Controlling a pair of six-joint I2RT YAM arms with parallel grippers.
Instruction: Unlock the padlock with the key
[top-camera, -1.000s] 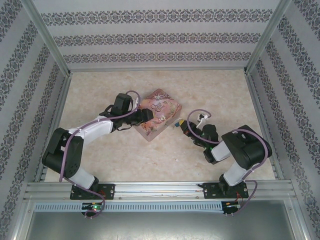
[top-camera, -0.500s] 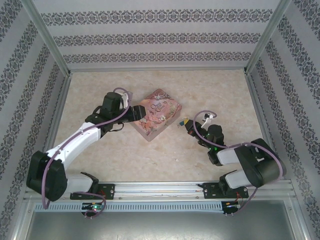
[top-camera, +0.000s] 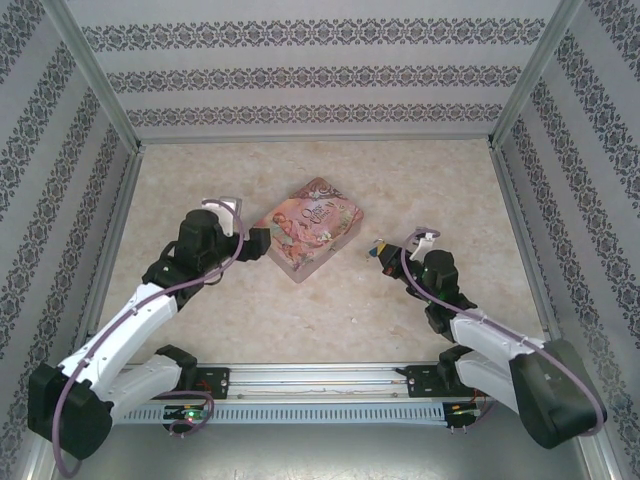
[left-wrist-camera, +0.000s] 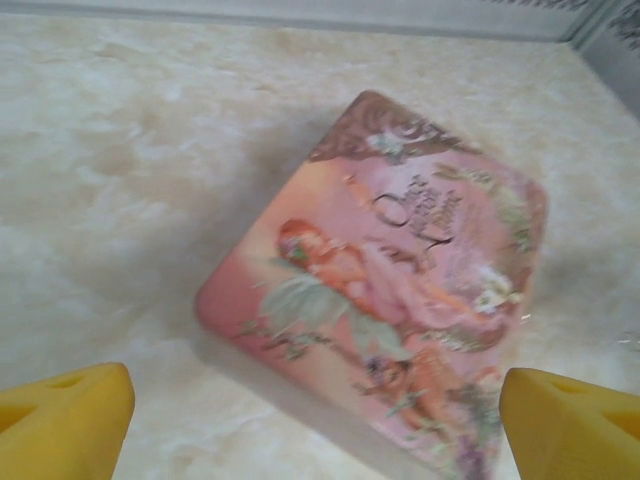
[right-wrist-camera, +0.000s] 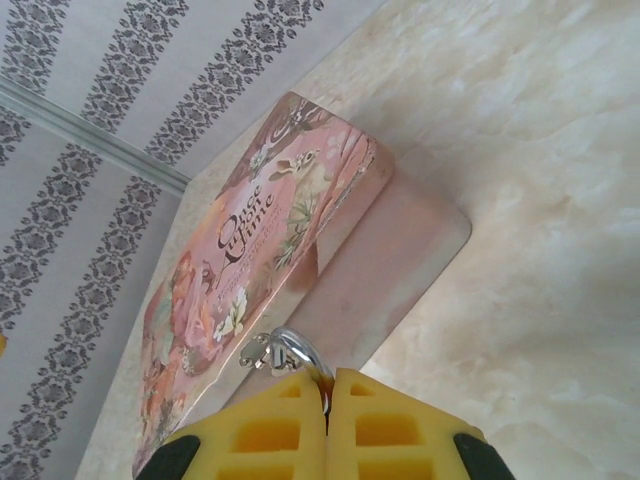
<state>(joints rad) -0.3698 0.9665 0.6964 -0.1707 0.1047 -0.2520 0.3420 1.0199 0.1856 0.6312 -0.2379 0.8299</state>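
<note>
Top external: beige marbled table (top-camera: 330, 310) enclosed by damask-striped walls (top-camera: 320, 60).

pink illustrated tin (top-camera: 307, 232), beige marbled table (top-camera: 200, 180)

— The tin (left-wrist-camera: 380, 300)?
— Glossy printed metal, by the look; the table (left-wrist-camera: 120, 150) is smooth, marbled, faintly sheened.
— And the right gripper (right-wrist-camera: 328, 380)?
— Matt yellow plastic fingers (right-wrist-camera: 400, 430), moulded with pockets; the ring (right-wrist-camera: 292, 333) is bright polished metal.
</note>
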